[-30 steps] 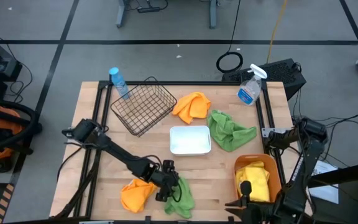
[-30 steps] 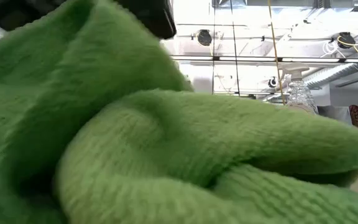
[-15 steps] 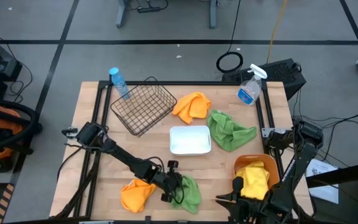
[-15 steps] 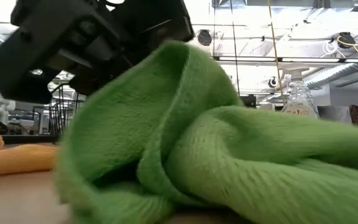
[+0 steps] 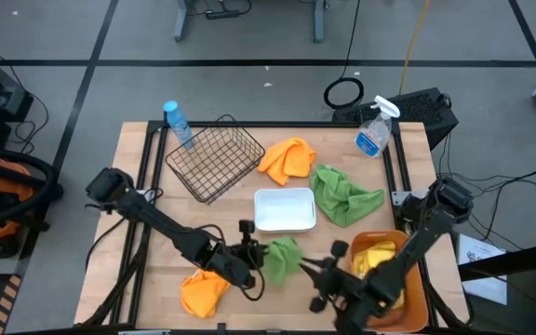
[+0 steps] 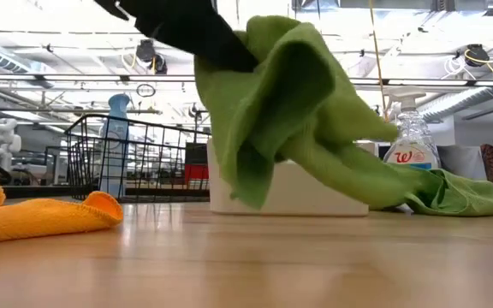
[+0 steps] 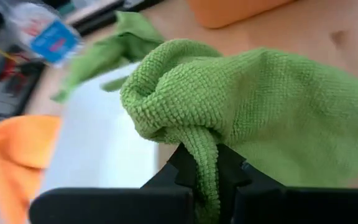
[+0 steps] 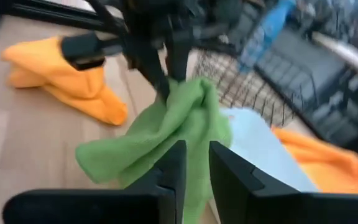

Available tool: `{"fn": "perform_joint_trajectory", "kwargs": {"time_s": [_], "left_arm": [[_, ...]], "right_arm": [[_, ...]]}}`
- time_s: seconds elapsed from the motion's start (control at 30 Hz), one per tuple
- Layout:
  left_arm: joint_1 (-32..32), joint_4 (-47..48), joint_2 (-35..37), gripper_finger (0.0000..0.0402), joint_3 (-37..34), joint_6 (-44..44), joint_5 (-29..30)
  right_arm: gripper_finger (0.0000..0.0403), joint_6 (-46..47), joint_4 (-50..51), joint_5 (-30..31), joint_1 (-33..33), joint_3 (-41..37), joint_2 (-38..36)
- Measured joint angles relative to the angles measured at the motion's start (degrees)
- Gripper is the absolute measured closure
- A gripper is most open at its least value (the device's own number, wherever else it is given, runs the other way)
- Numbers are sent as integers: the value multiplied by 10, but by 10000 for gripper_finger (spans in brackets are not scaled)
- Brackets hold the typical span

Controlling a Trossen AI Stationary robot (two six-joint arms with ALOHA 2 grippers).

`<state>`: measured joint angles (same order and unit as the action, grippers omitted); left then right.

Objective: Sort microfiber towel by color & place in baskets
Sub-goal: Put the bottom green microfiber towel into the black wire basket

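Note:
My left gripper (image 5: 261, 256) is shut on a green microfiber towel (image 5: 283, 255) and holds it bunched in the air just near of the white tray (image 5: 285, 209). My right gripper (image 5: 305, 268) points at that towel from the table's right, fingers nearly together with nothing between them; I cannot tell if it touches. A second green towel (image 5: 344, 195) lies right of the tray. One orange towel (image 5: 287, 158) lies beside the wire basket (image 5: 214, 158), another (image 5: 203, 290) at the near edge. Yellow towels (image 5: 381, 265) lie in the orange tub (image 5: 415, 279). My left gripper pinches a bunched fold of the green towel (image 7: 206, 152) between its two fingers. The fingers (image 6: 216, 43) slant down from the table's left. The towel hangs in loose folds below and beyond them, its lower edge (image 6: 248, 198) clear of the table.
A clear spray bottle (image 5: 373, 130) stands at the far right and a blue-capped bottle (image 5: 177, 121) at the far left beside the wire basket. The two arms meet closely near the table's front middle. Bare wood shows between the near orange towel and the tray.
My left gripper has shut on the green towel at the near edge, then lifted it clear and carried it a little toward the white tray; the towel now hangs bunched. My right gripper has left the orange tub and swung toward the table's left, up to the lifted towel.

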<state>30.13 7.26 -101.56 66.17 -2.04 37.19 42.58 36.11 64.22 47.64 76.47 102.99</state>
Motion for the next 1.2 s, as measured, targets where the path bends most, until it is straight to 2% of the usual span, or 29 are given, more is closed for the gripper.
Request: {"fn": "perform_joint_trajectory", "kwargs": {"time_s": [0.1, 0.17, 0.23, 0.47, 0.57, 0.63, 0.77, 1.03, 1.13, 1.2], "left_arm": [[0, 10, 19, 381, 0, 28, 26], [0, 21, 31, 381, 0, 39, 37], [0, 36, 38, 380, 0, 49, 47], [-1, 91, 66, 380, 0, 55, 98], [-1, 89, 73, 380, 0, 56, 103], [-1, 88, 77, 380, 0, 59, 103], [0, 89, 77, 379, 0, 63, 103], [28, 82, 77, 379, 0, 75, 101], [47, 81, 77, 379, 0, 87, 99], [57, 76, 77, 379, 0, 100, 98]], "right_arm": [[321, -4, -19, -59, -35, 0, 0], [294, -17, -24, -99, -53, 0, 1], [259, -20, -29, -108, -67, 0, 6], [106, -26, -68, -61, -87, 0, 8], [45, 9, -94, -23, -96, 0, 8], [16, 31, -95, -19, -104, 0, 9], [13, 51, -105, -40, -118, 0, 14], [15, 2, -154, -74, -136, 0, 30], [35, -13, -180, -82, -139, 0, 40], [63, -25, -193, -99, -139, 0, 46]]}}
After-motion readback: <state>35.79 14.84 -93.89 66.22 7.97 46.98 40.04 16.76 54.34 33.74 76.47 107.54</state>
